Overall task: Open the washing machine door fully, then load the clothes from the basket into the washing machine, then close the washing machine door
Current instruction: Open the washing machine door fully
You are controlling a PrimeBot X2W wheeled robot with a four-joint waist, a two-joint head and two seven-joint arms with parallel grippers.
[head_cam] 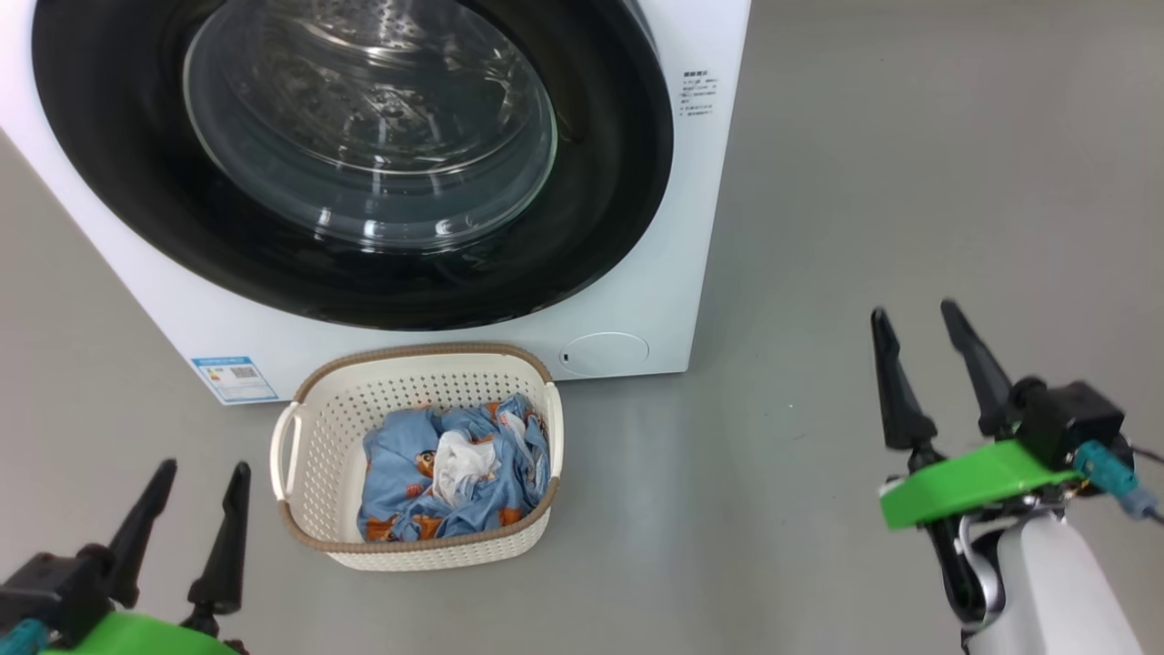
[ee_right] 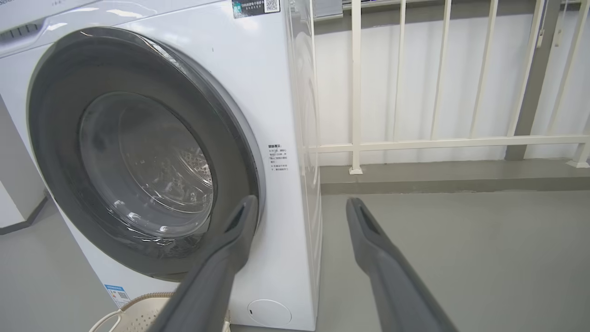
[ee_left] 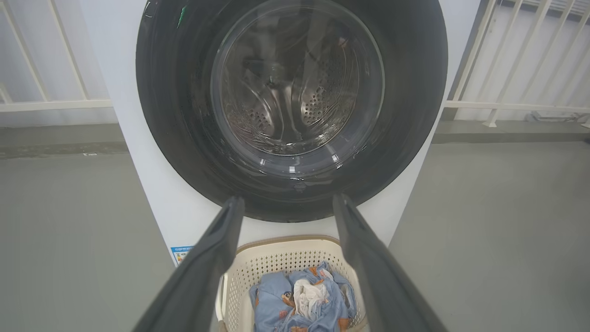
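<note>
The white washing machine (head_cam: 673, 227) stands ahead with its round glossy black washing machine door (head_cam: 600, 209) closed flat against the front; it also shows in the wrist views, the washing machine door (ee_left: 184, 138) and the washing machine door (ee_right: 55, 138). On the floor before it sits the cream basket (head_cam: 318, 437), holding the blue printed and white clothes (head_cam: 455, 468). My left gripper (head_cam: 202, 475) is open, low and left of the basket. My right gripper (head_cam: 915, 314) is open, over bare floor right of the machine. The basket (ee_left: 258, 272) and clothes (ee_left: 299, 299) lie ahead of the left fingers.
Grey floor (head_cam: 909, 164) stretches to the right of the machine. A white railing (ee_right: 438, 143) runs along the wall behind. A blue energy sticker (head_cam: 235, 377) and a round service flap (head_cam: 605, 353) mark the machine's lower front.
</note>
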